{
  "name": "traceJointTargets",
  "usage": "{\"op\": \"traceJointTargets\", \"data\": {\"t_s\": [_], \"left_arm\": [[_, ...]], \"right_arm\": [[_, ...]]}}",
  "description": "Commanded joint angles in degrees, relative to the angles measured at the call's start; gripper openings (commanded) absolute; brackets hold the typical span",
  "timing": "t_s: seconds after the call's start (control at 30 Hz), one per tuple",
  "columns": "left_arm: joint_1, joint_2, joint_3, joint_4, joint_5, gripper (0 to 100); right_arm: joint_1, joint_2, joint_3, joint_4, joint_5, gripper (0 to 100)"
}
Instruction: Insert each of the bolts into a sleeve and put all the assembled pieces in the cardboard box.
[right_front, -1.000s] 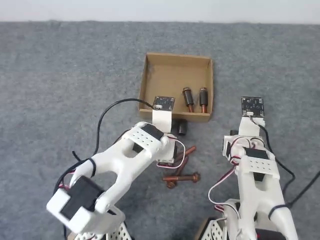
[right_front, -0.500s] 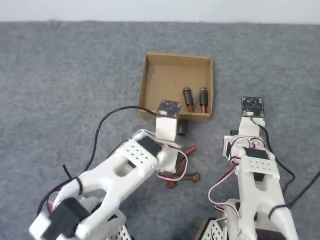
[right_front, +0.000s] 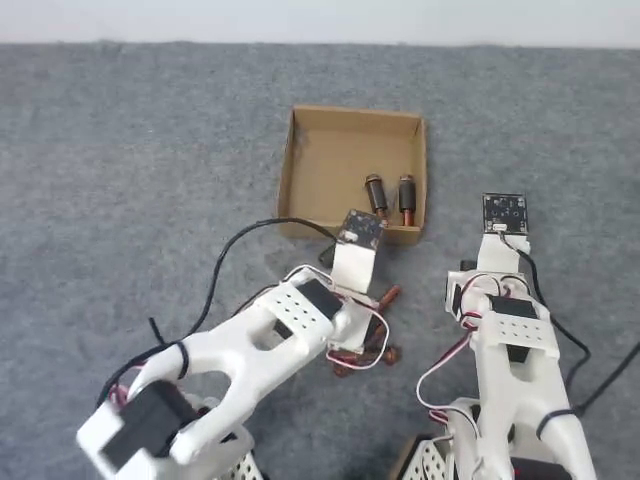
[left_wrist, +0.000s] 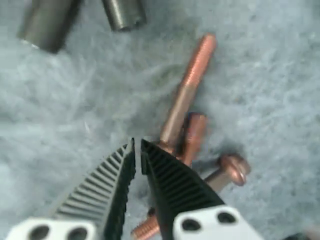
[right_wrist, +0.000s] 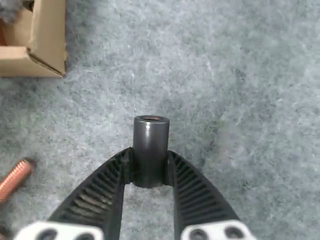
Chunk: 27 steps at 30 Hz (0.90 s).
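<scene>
Gripping a dark sleeve (right_wrist: 151, 132), the right gripper (right_wrist: 149, 155) clamps it by one end betw. both jaws, open bore pointing away from the wrist. Cannot tell if it rests on the grey carpet (right_wrist: 240, 75) or hangs above. A corner of the cardboard box (right_wrist: 47, 45) is nearby.

Left gripper (left_wrist: 137, 148): jaws nearly together, slim gap only, nothing betw. them. Tips sit at the heap of copper bolts (left_wrist: 187, 97). At least three bolts, crossed and touching. The longest runs from the tips up and right in the wrist view, two loose sleeves (left_wrist: 50, 22) on the carpet at upper left.

High view: bolt heap beside the left arm, short of the box wall nearest the arms. Box holds two assembled pieces (right_front: 377, 198), side by side, right-hand side, close to that wall.
</scene>
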Motion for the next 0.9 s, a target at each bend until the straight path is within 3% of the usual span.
{"op": "traceJointTargets", "data": {"t_s": [0.0, 0.37, 0.5, 0.87], "left_arm": [[-0.62, -6.95, -2.15, 2.2, -0.44, 3], [4.92, -34.81, 13.49, -4.92, -0.35, 3], [6.95, -32.62, 15.69, -9.32, -0.35, 3], [6.95, -12.13, 7.08, -12.92, 1.93, 3]], "right_arm": [[0.4, -2.51, -0.35, -0.92, 0.97, 0.6], [0.31, -2.51, -0.35, -0.75, 2.73, 0.6], [0.31, -2.51, -0.35, -0.66, 2.73, 0.6], [0.31, -2.51, -0.35, -0.57, 2.64, 0.6]]}}
